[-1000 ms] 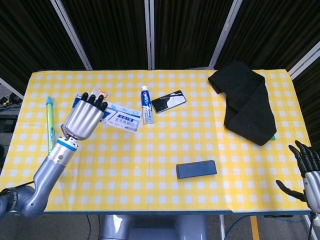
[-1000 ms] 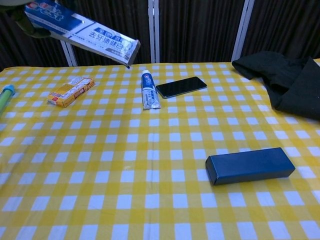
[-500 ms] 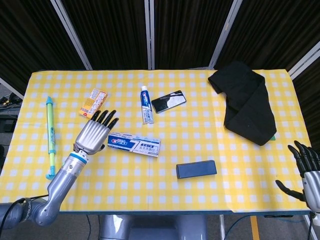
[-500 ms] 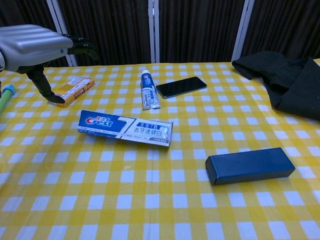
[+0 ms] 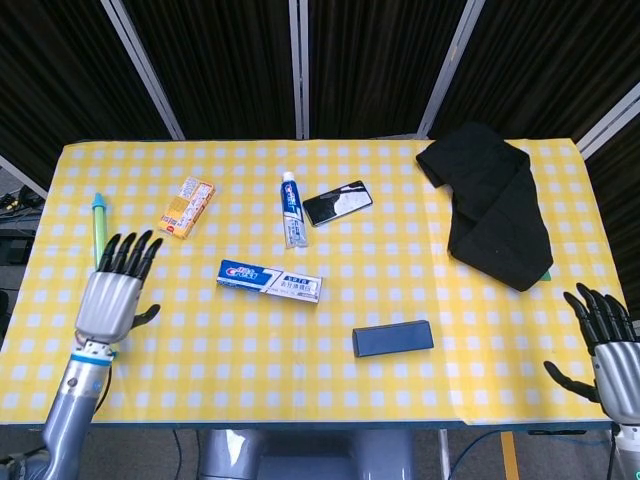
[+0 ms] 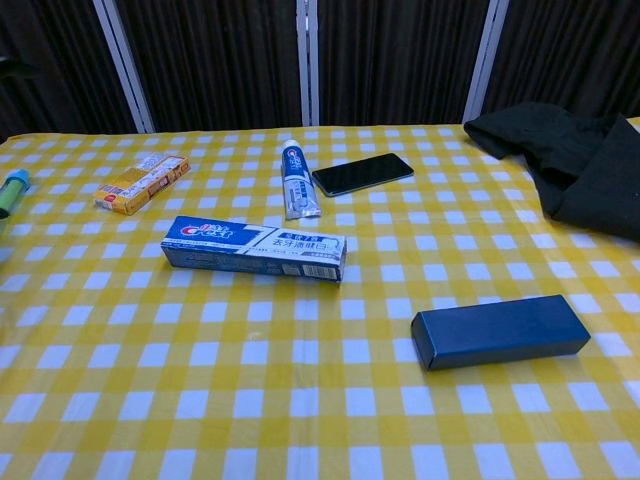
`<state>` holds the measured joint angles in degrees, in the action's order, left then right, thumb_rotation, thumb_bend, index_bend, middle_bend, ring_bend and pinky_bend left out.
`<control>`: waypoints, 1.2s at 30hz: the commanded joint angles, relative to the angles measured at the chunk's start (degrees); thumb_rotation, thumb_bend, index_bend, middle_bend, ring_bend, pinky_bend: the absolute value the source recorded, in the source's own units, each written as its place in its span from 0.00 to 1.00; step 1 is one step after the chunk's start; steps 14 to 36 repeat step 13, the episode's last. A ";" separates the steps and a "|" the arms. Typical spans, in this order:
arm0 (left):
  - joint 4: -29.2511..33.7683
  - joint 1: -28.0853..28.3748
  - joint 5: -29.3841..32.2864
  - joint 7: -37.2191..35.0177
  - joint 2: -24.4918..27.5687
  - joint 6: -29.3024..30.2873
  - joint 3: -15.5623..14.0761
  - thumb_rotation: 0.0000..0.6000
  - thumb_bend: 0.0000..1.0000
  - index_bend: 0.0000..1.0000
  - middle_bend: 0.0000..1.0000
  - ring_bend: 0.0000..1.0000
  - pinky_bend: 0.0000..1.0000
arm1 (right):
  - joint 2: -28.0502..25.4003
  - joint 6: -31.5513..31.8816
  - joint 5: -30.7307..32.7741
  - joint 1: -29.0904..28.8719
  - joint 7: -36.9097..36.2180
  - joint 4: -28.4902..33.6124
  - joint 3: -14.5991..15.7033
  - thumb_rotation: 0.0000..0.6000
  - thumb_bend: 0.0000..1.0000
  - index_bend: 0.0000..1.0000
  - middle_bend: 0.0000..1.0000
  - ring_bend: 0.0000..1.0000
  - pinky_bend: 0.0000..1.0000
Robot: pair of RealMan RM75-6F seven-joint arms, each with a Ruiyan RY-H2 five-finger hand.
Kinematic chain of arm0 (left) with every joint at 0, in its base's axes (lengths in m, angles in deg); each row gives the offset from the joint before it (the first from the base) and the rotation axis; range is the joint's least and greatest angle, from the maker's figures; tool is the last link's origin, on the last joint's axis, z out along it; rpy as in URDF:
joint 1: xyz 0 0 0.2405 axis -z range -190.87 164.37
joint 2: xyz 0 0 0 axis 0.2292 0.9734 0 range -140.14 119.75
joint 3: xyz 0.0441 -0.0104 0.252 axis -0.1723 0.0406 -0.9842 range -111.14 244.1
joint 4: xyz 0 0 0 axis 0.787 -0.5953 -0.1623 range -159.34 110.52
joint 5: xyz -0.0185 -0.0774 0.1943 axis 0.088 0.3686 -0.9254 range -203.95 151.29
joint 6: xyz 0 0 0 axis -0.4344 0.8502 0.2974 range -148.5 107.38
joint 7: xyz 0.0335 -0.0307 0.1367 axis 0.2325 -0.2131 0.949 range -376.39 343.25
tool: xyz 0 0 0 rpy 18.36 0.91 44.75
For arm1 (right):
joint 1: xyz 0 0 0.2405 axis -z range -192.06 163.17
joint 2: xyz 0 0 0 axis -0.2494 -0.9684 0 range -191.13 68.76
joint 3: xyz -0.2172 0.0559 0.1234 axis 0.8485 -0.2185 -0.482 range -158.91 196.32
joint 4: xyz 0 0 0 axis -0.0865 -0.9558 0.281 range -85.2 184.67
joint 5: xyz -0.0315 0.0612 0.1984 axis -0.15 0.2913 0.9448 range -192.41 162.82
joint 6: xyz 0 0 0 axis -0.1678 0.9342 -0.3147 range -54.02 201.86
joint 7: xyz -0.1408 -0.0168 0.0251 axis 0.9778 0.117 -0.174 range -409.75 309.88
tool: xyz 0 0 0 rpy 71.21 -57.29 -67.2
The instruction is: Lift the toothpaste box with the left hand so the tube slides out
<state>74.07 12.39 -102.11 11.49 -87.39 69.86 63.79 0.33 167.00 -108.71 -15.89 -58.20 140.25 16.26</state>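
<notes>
The blue and white toothpaste box (image 5: 270, 281) (image 6: 254, 249) lies flat on the yellow checked table, near its middle. The toothpaste tube (image 5: 291, 208) (image 6: 299, 179) lies apart from it, farther back, beside a black phone (image 5: 337, 203) (image 6: 362, 173). My left hand (image 5: 113, 287) hovers open near the table's front left, well left of the box, fingers spread and holding nothing. My right hand (image 5: 605, 340) is open off the table's front right corner. The chest view shows only a bit of the left hand's fingers, at its left edge.
A small orange box (image 5: 186, 206) (image 6: 143, 182) and a green and blue pen (image 5: 99, 237) lie at the left. A dark blue case (image 5: 392, 338) (image 6: 500, 330) sits front right of the middle. A black cloth (image 5: 492, 201) (image 6: 562, 160) covers the back right.
The left hand carried the box down from the air, let it go on the table, then drew back to the front left. The box now lies still.
</notes>
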 commanded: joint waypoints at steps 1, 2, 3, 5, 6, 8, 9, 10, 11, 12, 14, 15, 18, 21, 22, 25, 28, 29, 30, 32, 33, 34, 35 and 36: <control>-5.77 -7.95 -4.66 -6.60 -2.63 6.96 -4.28 1.00 0.13 0.00 0.00 0.00 0.00 | 0.60 -0.17 -0.49 -0.12 1.54 0.24 0.22 1.00 0.07 0.03 0.00 0.00 0.00; -6.67 -9.02 -5.02 -7.21 -2.95 7.78 -4.49 1.00 0.13 0.00 0.00 0.00 0.00 | 0.70 -0.23 -0.52 -0.14 1.87 0.26 0.25 1.00 0.07 0.03 0.00 0.00 0.00; -8.03 -10.60 -5.37 -7.61 -3.46 8.95 -4.86 1.00 0.13 0.00 0.00 0.00 0.00 | 0.84 -0.30 -0.55 -0.16 2.30 0.29 0.29 1.00 0.07 0.03 0.00 0.00 0.00; -10.22 -12.57 -5.95 -7.92 -4.41 10.45 -5.05 1.00 0.13 0.00 0.00 0.00 0.00 | 1.03 -0.32 -0.59 -0.17 2.90 0.31 0.30 1.00 0.07 0.03 0.00 0.00 0.00; -11.23 -13.38 -6.06 -8.17 -4.85 10.85 -5.05 1.00 0.12 0.00 0.00 0.00 0.00 | 1.12 -0.36 -0.59 -0.18 3.16 0.30 0.32 1.00 0.07 0.03 0.00 0.00 0.00; -12.98 -14.68 -6.23 -8.54 -5.08 10.71 -5.20 1.00 0.12 0.00 0.00 0.00 0.00 | 1.25 -0.54 -0.51 -0.23 3.59 0.27 0.34 1.00 0.07 0.03 0.00 0.00 0.00; -13.30 -15.15 -6.27 -9.11 -4.83 10.60 -4.91 1.00 0.12 0.00 0.00 0.00 0.00 | 1.36 -0.67 -0.40 -0.27 3.78 0.17 0.32 1.00 0.07 0.03 0.00 0.00 0.00; -13.40 -15.55 -6.18 -10.16 -4.76 10.76 -4.41 1.00 0.12 0.00 0.00 0.00 0.00 | 1.43 -0.81 -0.30 -0.29 3.99 0.03 0.34 1.00 0.07 0.03 0.00 0.00 0.00; -13.50 -15.87 -6.21 -11.02 -4.65 10.67 -4.12 1.00 0.12 0.00 0.00 0.00 0.00 | 1.50 -0.90 -0.19 -0.30 4.09 -0.03 0.33 1.00 0.07 0.03 0.00 0.00 0.00; -13.54 -16.12 -6.36 -11.51 -4.49 10.49 -3.96 1.00 0.12 0.00 0.00 0.00 0.00 | 1.55 -0.94 -0.12 -0.30 4.12 -0.04 0.34 1.00 0.07 0.03 0.00 0.00 0.00; -13.53 -16.27 -6.51 -11.75 -4.36 10.44 -3.84 1.00 0.12 0.00 0.00 0.00 0.00 | 1.56 -0.94 -0.10 -0.28 4.13 -0.03 0.35 1.00 0.07 0.03 0.00 0.00 0.00; -13.53 -16.27 -6.51 -11.75 -4.36 10.44 -3.84 1.00 0.12 0.00 0.00 0.00 0.00 | 1.56 -0.94 -0.10 -0.28 4.13 -0.03 0.35 1.00 0.07 0.03 0.00 0.00 0.00; -13.53 -16.27 -6.51 -11.75 -4.36 10.44 -3.84 1.00 0.12 0.00 0.00 0.00 0.00 | 1.56 -0.94 -0.10 -0.28 4.13 -0.03 0.35 1.00 0.07 0.03 0.00 0.00 0.00; -13.53 -16.27 -6.51 -11.75 -4.36 10.44 -3.84 1.00 0.12 0.00 0.00 0.00 0.00 | 1.56 -0.94 -0.10 -0.28 4.13 -0.03 0.35 1.00 0.07 0.03 0.00 0.00 0.00; -13.53 -16.27 -6.51 -11.75 -4.36 10.44 -3.84 1.00 0.12 0.00 0.00 0.00 0.00 | 1.56 -0.94 -0.10 -0.28 4.13 -0.03 0.35 1.00 0.07 0.03 0.00 0.00 0.00; -13.53 -16.27 -6.51 -11.75 -4.36 10.44 -3.84 1.00 0.12 0.00 0.00 0.00 0.00 | 1.56 -0.94 -0.10 -0.28 4.13 -0.03 0.35 1.00 0.07 0.03 0.00 0.00 0.00; -13.53 -16.27 -6.51 -11.75 -4.36 10.44 -3.84 1.00 0.12 0.00 0.00 0.00 0.00 | 1.56 -0.94 -0.10 -0.28 4.13 -0.03 0.35 1.00 0.07 0.03 0.00 0.00 0.00; -13.53 -16.27 -6.51 -11.75 -4.36 10.44 -3.84 1.00 0.12 0.00 0.00 0.00 0.00 | 1.56 -0.94 -0.10 -0.28 4.13 -0.03 0.35 1.00 0.07 0.03 0.00 0.00 0.00; -13.53 -16.27 -6.51 -11.75 -4.36 10.44 -3.84 1.00 0.12 0.00 0.00 0.00 0.00 | 1.56 -0.94 -0.10 -0.28 4.13 -0.03 0.35 1.00 0.07 0.03 0.00 0.00 0.00; -13.53 -16.27 -6.51 -11.75 -4.36 10.44 -3.84 1.00 0.12 0.00 0.00 0.00 0.00 | 1.56 -0.94 -0.10 -0.28 4.13 -0.03 0.35 1.00 0.07 0.03 0.00 0.00 0.00; -13.53 -16.27 -6.51 -11.75 -4.36 10.44 -3.84 1.00 0.12 0.00 0.00 0.00 0.00 | 1.56 -0.94 -0.10 -0.28 4.13 -0.03 0.35 1.00 0.07 0.03 0.00 0.00 0.00; -13.53 -16.27 -6.51 -11.75 -4.36 10.44 -3.84 1.00 0.12 0.00 0.00 0.00 0.00 | 1.56 -0.94 -0.10 -0.28 4.13 -0.03 0.35 1.00 0.07 0.03 0.00 0.00 0.00; -13.53 -16.27 -6.51 -11.75 -4.36 10.44 -3.84 1.00 0.12 0.00 0.00 0.00 0.00 | 1.56 -0.94 -0.10 -0.28 4.13 -0.03 0.35 1.00 0.07 0.03 0.00 0.00 0.00; -13.53 -16.27 -6.51 -11.75 -4.36 10.44 -3.84 1.00 0.12 0.00 0.00 0.00 0.00 | 1.56 -0.94 -0.10 -0.28 4.13 -0.03 0.35 1.00 0.07 0.03 0.00 0.00 0.00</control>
